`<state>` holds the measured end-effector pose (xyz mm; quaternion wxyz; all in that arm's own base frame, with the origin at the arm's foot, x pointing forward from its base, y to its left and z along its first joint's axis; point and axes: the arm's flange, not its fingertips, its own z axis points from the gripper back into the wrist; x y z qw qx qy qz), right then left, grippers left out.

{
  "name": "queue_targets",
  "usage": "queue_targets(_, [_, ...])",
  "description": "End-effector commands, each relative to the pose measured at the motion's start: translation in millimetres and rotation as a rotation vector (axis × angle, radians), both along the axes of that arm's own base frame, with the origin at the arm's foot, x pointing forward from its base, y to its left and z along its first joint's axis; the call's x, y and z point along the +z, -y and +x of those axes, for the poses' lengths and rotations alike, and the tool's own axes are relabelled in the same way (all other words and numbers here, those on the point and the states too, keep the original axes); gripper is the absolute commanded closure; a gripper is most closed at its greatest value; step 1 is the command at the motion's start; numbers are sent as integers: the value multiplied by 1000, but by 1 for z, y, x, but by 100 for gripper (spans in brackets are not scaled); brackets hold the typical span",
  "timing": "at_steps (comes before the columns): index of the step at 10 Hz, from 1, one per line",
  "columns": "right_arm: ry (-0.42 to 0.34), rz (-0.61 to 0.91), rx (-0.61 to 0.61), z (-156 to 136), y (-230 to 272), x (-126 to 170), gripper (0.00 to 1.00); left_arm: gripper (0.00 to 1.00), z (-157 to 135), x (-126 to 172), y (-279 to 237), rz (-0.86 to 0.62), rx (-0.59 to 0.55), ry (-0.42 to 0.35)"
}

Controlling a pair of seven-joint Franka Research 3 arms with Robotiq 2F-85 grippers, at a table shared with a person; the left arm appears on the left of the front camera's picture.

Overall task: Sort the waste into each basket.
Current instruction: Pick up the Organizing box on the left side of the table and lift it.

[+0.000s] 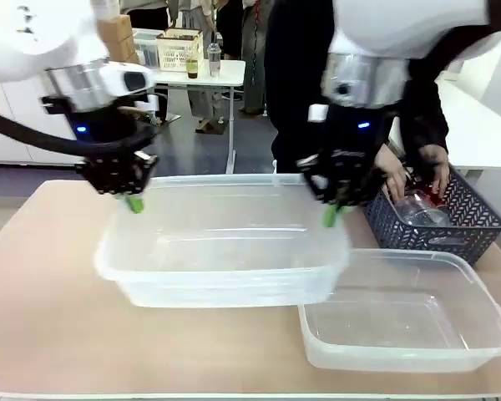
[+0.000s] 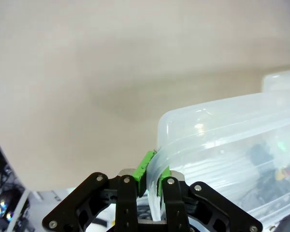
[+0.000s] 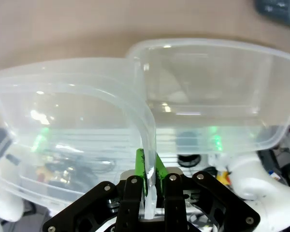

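Note:
A large clear tub [image 1: 225, 251] hangs between my two grippers over the middle of the table. My left gripper [image 1: 134, 200] is shut on its left rim, and the green pads pinch the rolled edge in the left wrist view [image 2: 153, 166]. On the opposite rim my right gripper [image 1: 330, 213] is shut, seen up close as the right gripper [image 3: 147, 169]. A second clear tub [image 1: 409, 322] sits at the front right, empty, next to the held tub [image 3: 63, 111]. A clear bottle [image 1: 417, 209] and something red lie in the dark basket.
The dark lattice basket [image 1: 451, 225] stands at the far right of the table. A person's hands [image 1: 434, 163] reach into it. The left part of the tan table [image 1: 42, 276] is bare. A white table with boxes stands far behind.

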<state>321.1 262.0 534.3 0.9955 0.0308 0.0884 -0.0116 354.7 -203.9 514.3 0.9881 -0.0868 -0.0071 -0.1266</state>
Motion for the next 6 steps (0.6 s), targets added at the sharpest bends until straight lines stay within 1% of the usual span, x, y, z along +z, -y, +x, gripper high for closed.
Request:
queue_targets(1, [28,23,62,-4,49,7,94,93,10,8,36,-40,62,-74])
queue_targets(2, [55,1,104,0,70,6,94,93,14,11,51,-67,126,-105])
queue_targets(3, [59,12,112,8,87,-2,94,93,18,15,60,-91,168,-133])
queue_targets(4, [47,48,114,16,97,-14,94,93,24,13,65,-100,190,-151])
queue_targets(5, [50,94,92,19,100,-22,94,93,30,4,65,-79,232,-107])
queue_targets(6, [72,182,29,17,95,-29,94,93,16,7,68,-78,134,-119])
